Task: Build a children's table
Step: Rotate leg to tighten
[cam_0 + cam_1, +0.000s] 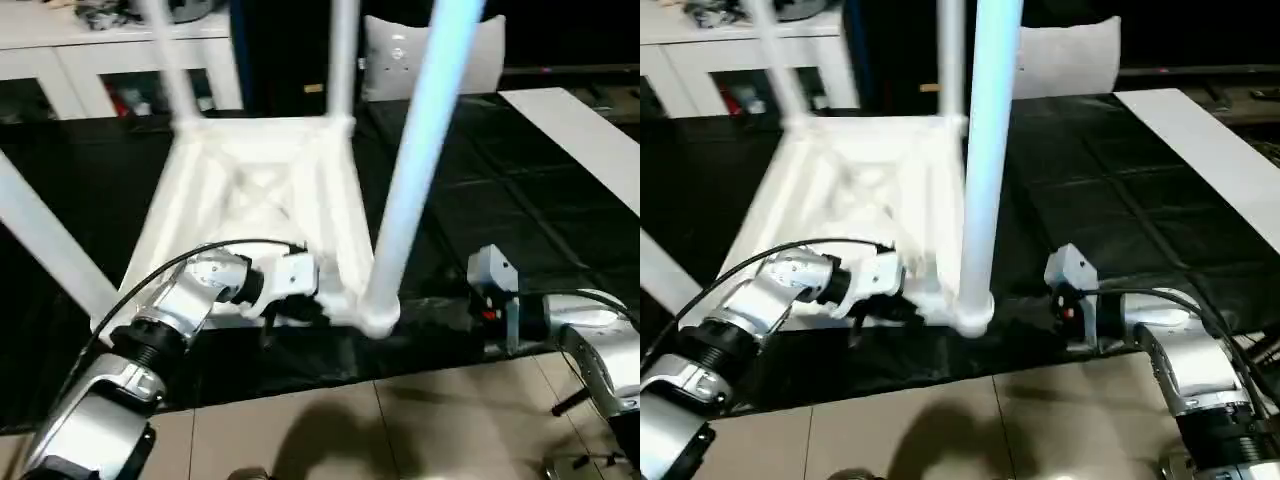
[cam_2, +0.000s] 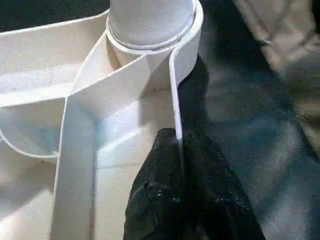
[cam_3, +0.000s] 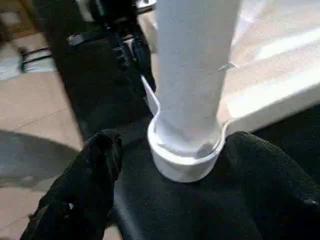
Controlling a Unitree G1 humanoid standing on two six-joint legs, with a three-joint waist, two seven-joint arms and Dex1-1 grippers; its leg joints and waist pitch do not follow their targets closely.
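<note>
Our tabletop (image 1: 260, 190) lies upside down on the black desk (image 1: 520, 200). Our left hand (image 2: 179, 150) pinches its near rim. The near-right leg (image 1: 420, 160) stands upright between the spread fingers (image 3: 85, 180) of our right hand (image 3: 170, 165), which is nearer.

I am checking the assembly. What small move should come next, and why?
Probably move the right tool in and close it at the near leg's foot: the leg stands in its socket, the tool's fingers are spread apart from it, and the left tool pinches the tabletop's rim.
</note>
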